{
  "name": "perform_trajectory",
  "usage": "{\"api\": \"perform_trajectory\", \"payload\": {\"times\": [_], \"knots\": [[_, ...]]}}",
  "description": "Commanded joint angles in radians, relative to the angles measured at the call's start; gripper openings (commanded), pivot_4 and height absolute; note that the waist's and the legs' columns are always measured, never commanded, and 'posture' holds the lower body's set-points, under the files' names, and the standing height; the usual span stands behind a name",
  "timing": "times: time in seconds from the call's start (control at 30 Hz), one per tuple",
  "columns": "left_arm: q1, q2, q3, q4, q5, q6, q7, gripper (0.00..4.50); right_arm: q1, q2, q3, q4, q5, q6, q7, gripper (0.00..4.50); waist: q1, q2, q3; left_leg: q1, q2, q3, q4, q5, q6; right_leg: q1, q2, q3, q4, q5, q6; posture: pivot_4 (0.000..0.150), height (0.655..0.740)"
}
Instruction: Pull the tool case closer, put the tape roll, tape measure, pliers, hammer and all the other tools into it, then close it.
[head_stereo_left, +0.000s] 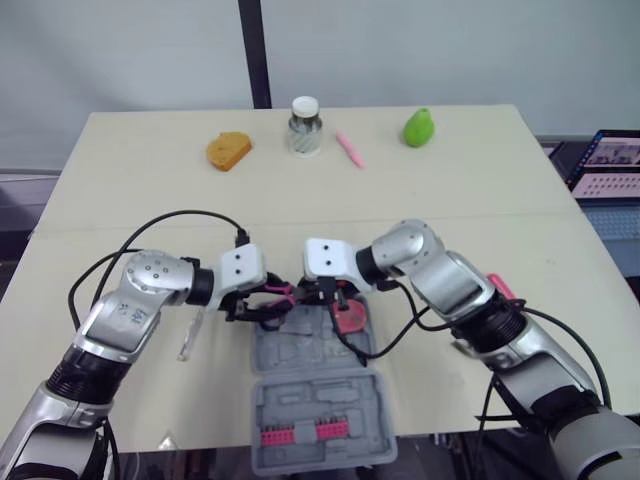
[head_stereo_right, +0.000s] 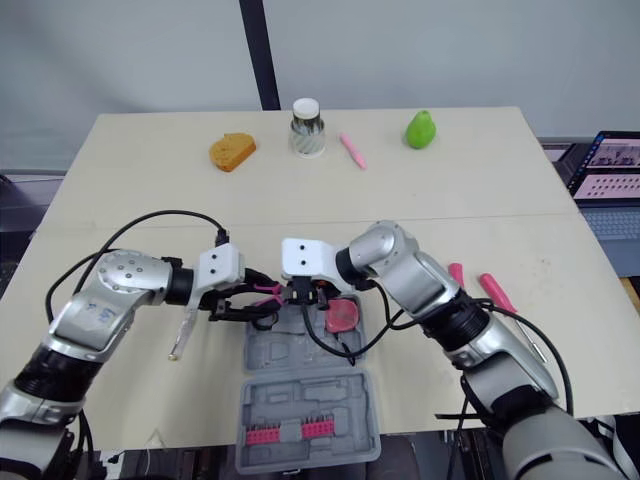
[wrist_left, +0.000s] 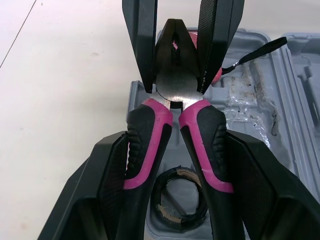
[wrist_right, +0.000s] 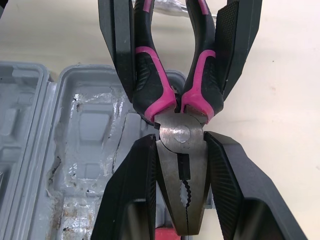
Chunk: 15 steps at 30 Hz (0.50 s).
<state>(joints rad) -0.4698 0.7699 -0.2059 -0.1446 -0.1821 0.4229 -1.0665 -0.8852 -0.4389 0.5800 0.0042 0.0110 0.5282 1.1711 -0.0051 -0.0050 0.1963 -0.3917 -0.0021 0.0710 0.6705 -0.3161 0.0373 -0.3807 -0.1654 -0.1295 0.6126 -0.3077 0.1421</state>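
1. Left hand (wrist_left: 176, 134): clenched on the pink-and-black handles of the pliers (wrist_left: 175, 87), one finger outside each handle.
2. Right hand (wrist_right: 180, 139): clamped on the metal head of the same pliers; the nose is shut.
3. Pliers: held between both hands, over the far end of the open grey tool case (head_stereo_left: 290, 350), which sits at the near edge of the desk (head_stereo_left: 450, 200).
4. Case contents: tape roll (wrist_left: 178, 197), red tape measure (head_stereo_left: 348, 318), and a row of pink bits (head_stereo_left: 300, 432) in the near half.

No readable text (none anywhere)
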Motion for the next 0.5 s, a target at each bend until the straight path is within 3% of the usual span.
{"api": "perform_trajectory", "payload": {"times": [0.03, 0.47, 0.5], "knots": [[-0.012, -0.005, 0.036, -0.046, -0.029, -0.006, -0.003, 2.46, 0.003, 0.0, -0.01, -0.023, -0.003, -0.019, 0.008, 0.95, 0.0, 0.0, 0.0, 0.0, 0.0, 0.0, 0.0, 0.0, 0.0, 0.0, 0.0, 0.0, 0.0, 0.0, 0.0, 0.15, 0.74], [0.001, -0.005, 0.047, -0.048, -0.026, -0.013, 0.0, 2.46, 0.012, 0.001, -0.063, -0.029, 0.009, -0.019, -0.026, 0.95, 0.0, 0.0, 0.0, 0.0, 0.0, 0.0, 0.0, 0.0, 0.0, 0.0, 0.0, 0.0, 0.0, 0.0, 0.0, 0.15, 0.74], [0.0, -0.006, 0.05, -0.045, -0.027, -0.014, 0.002, 2.96, 0.013, -0.001, -0.066, -0.03, 0.011, -0.017, -0.026, 0.95, 0.0, 0.0, 0.0, 0.0, 0.0, 0.0, 0.0, 0.0, 0.0, 0.0, 0.0, 0.0, 0.0, 0.0, 0.0, 0.15, 0.74]]}}
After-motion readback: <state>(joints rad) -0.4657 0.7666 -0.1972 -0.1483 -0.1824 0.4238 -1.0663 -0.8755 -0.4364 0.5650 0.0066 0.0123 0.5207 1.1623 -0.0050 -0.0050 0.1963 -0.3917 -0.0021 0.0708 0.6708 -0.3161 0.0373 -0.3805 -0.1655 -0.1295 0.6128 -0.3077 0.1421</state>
